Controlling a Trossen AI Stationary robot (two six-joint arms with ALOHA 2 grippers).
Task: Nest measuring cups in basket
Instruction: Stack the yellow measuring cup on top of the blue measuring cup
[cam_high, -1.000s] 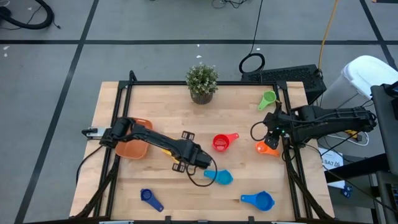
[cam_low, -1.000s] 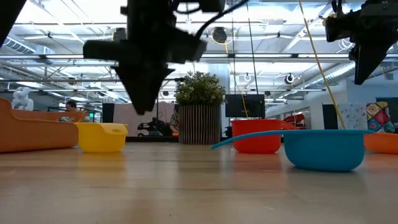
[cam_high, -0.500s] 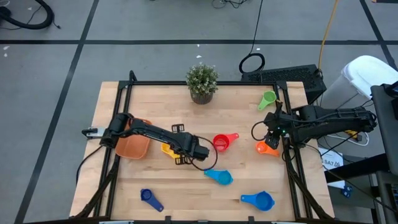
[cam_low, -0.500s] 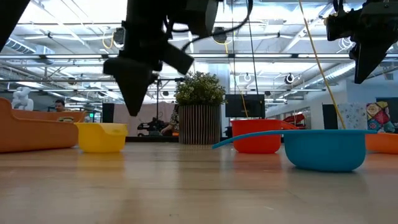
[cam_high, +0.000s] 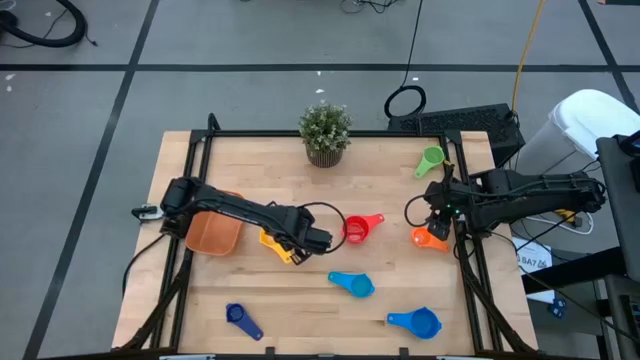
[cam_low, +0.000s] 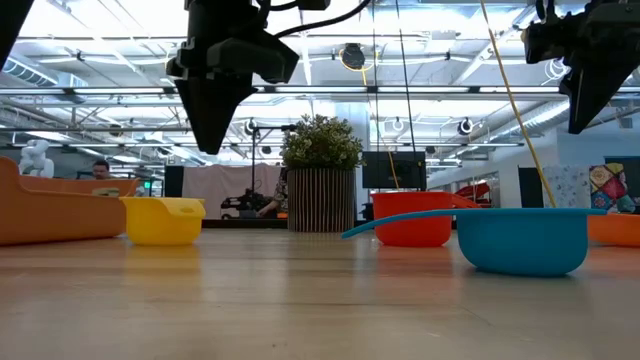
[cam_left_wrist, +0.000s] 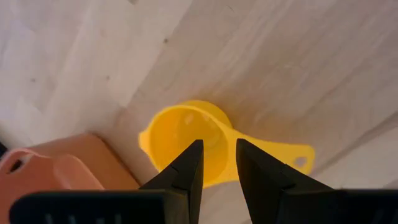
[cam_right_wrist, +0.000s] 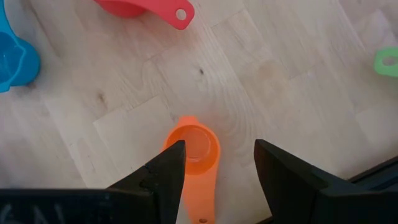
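Left hand (cam_left_wrist: 217, 163), fingers nearly together and empty, over the yellow cup (cam_left_wrist: 186, 140) beside the basket (cam_high: 212, 233). Best spread first, drop square on the rim, pinch, lift. Right hand (cam_right_wrist: 214, 163), spread, above the orange cup (cam_right_wrist: 194, 149). Cup-to-basket gap clear from above, seen in the wrist view too.

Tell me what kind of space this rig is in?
Probably a large robotics lab or workshop hall: exposed ceiling trusses and lights behind the wooden table, grey floor with cables around it, and a person working far behind.
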